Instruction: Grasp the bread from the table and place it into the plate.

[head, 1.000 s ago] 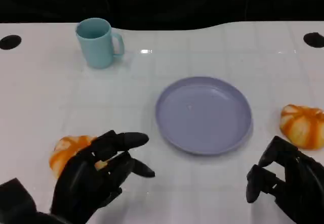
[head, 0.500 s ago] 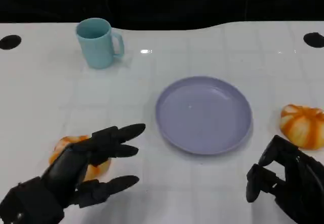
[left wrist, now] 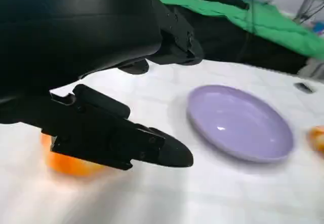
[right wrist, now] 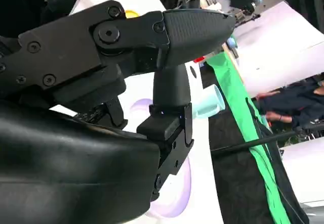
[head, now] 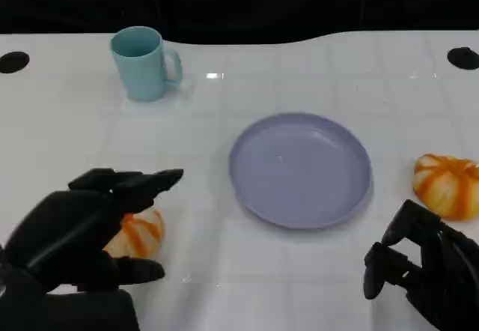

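Fingers (head: 142, 185) of the left hand (head: 71, 230) spread apart, arched over the near bread (head: 133, 234), thumb low on the near side, nothing pinched yet; contact with the roll not clear from the head view. Right hand (head: 423, 271) low at the near right edge of the surface (head: 224, 293), fingers curled inward with nothing visible in them.

Near bread on the surface, left of the plate (head: 301, 169) and apart from it, partly hidden under the left hand. Second bread (head: 447, 186) on the right, just beyond the right hand, near the plate rim without touching.

Likely risks: closing off-centre and squeezing the soft roll out sideways across the glossy surface; closing too high and skimming over the top; pressing too hard and crushing it. On the carry, a loose hold could drop it short of the rim, or a low path could nudge the plate.

Plate holds nothing. Blue mug (head: 144, 63) upright at the far left, well away, inside not visible enough to judge
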You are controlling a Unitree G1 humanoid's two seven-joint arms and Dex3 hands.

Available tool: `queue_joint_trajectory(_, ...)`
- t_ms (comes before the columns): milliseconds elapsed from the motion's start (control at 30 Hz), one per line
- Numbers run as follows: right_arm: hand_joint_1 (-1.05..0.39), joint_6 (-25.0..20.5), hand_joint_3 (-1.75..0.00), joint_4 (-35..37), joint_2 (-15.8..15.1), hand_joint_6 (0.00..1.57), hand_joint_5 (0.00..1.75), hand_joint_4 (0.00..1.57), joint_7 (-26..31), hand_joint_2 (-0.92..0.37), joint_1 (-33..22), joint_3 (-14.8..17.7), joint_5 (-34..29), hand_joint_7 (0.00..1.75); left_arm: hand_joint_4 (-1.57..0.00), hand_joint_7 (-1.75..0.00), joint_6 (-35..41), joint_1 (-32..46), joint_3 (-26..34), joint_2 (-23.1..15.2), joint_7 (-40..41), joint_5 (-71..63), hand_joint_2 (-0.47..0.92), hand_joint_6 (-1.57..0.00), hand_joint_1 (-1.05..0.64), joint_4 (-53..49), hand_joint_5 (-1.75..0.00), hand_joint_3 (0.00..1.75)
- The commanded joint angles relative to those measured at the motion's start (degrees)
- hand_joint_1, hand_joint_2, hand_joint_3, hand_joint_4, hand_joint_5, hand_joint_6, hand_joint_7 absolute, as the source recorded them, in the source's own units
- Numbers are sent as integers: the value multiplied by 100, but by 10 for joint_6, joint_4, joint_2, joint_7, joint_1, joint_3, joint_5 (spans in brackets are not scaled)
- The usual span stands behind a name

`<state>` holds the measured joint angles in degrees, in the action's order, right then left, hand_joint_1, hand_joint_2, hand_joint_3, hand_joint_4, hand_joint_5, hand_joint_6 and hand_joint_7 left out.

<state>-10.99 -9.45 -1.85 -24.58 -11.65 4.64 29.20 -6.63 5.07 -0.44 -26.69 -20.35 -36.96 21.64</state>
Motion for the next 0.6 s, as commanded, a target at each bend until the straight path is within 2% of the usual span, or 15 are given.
queue_joint_trajectory(33,-58,2,-32,-3,0,62,175,75,5,-92,0,4,3,157,-1,-1,52,-1,-23,-20,-17,-107,92,-19,-64,45,-23,5)
queue_joint_trajectory(233,-59,-1,-31,-9,1,63,175,75,11,-92,-3,2,1,156,-1,0,86,-18,-58,-32,-53,-199,90,-18,-58,40,-17,1)
queue_joint_trajectory(400,-59,0,-31,-8,-1,63,175,75,9,-92,-2,2,2,156,-3,0,97,-34,-73,-33,-75,-216,89,-18,-57,27,-14,0)
queue_joint_trajectory(600,-58,1,-33,-11,-3,62,175,74,9,-92,-3,2,-1,157,-6,0,96,-87,-105,-30,-68,-205,88,-17,-59,-77,-12,0)
